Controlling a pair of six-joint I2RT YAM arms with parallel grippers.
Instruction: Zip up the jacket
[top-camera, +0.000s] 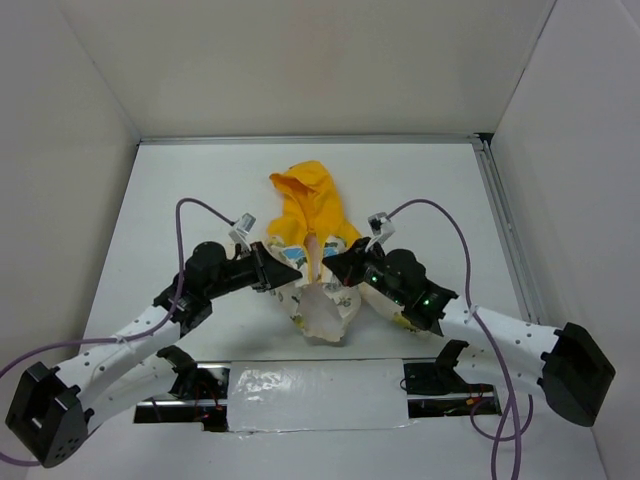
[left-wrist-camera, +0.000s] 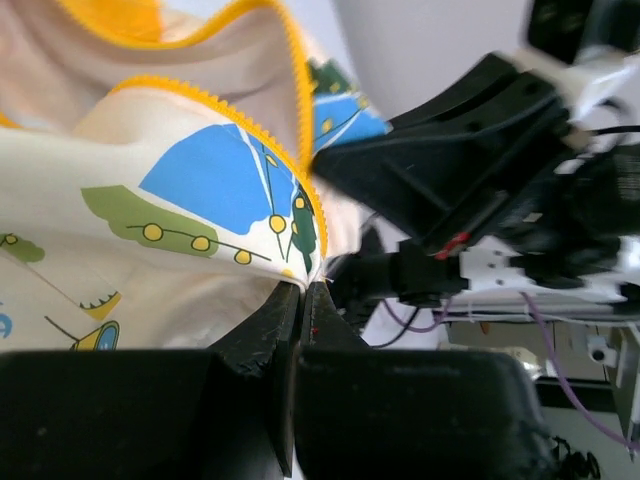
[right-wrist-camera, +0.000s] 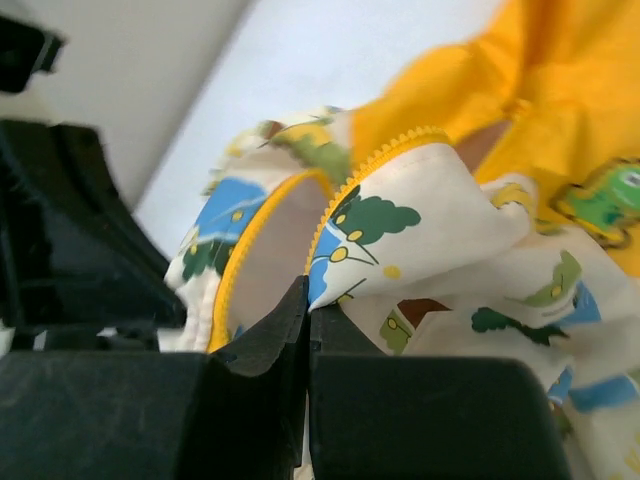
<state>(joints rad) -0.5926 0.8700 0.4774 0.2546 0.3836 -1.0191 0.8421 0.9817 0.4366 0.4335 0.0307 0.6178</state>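
Observation:
The jacket (top-camera: 305, 205) lies mid-table, yellow hood at the far end and the printed cream body toward me, its front unzipped and white lining showing. My left gripper (top-camera: 283, 272) is on the left front panel. In the left wrist view it (left-wrist-camera: 305, 290) is shut on the jacket (left-wrist-camera: 150, 200) at its yellow zipper edge. My right gripper (top-camera: 338, 268) is on the right panel. In the right wrist view it (right-wrist-camera: 308, 295) is shut, and the zipper edge of the jacket (right-wrist-camera: 450, 230) runs into its tips. The zipper pull is hidden.
The two grippers stand close together, facing each other across the open front; the right arm's black body (left-wrist-camera: 450, 170) shows at the right of the left wrist view. A white taped sheet (top-camera: 315, 398) covers the near edge between the bases. White walls and a metal rail (top-camera: 500, 220) bound the table.

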